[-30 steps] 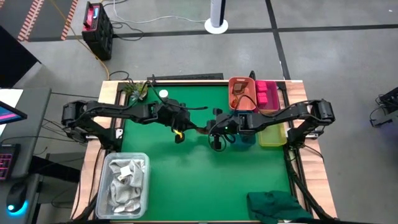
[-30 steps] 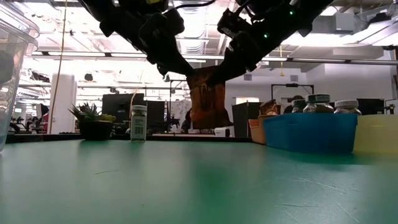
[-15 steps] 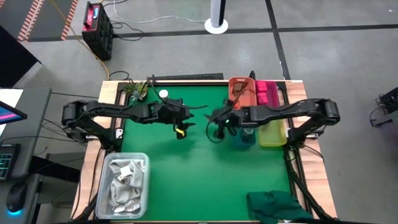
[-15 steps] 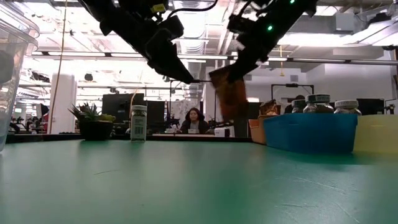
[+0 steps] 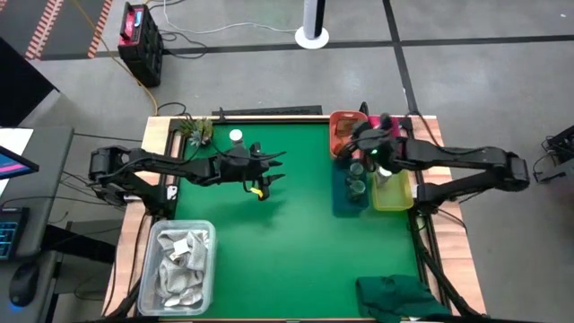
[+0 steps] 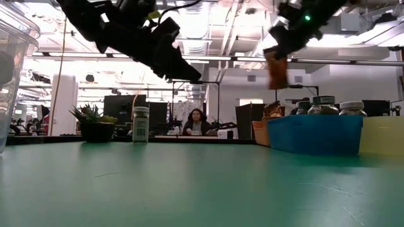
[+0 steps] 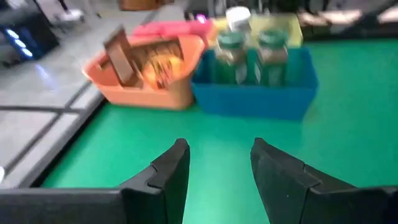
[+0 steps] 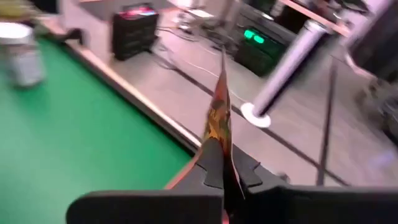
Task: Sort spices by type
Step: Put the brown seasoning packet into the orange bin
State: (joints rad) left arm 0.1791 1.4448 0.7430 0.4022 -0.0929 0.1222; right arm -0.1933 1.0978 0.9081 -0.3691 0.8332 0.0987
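My right gripper (image 5: 357, 145) is shut on a flat orange-brown spice packet (image 6: 276, 70) and hovers over the orange bin (image 5: 337, 120) at the table's far right. My left gripper (image 5: 269, 169) is open, holds nothing, and hangs above the middle of the table. Loose packets lie in the orange bin (image 7: 118, 93). Two dark-capped jars (image 7: 245, 56) stand in the blue bin (image 5: 343, 205). A white-capped jar (image 5: 235, 137) stands on its base near the far edge. My right gripper pinches the packet's edge (image 8: 221, 158) between its two fingers, which meet its flat faces. In the low view the fingers come from above and the packet (image 6: 276, 74) hangs below them, lifted clear, above the bins.
A pink bin (image 5: 387, 135) and a yellow bin (image 5: 395, 196) sit beside the orange and blue ones. A small plant (image 5: 193, 130) stands at the far left corner. A clear tub of white rags (image 5: 182, 260) and a dark green cloth (image 5: 399, 296) lie near the front edge.
Both grippers held the packet above the table's middle a second ago. The left one let go and stayed about where it was. The right one carried the packet up and toward the table's right and far side, over the orange bin.
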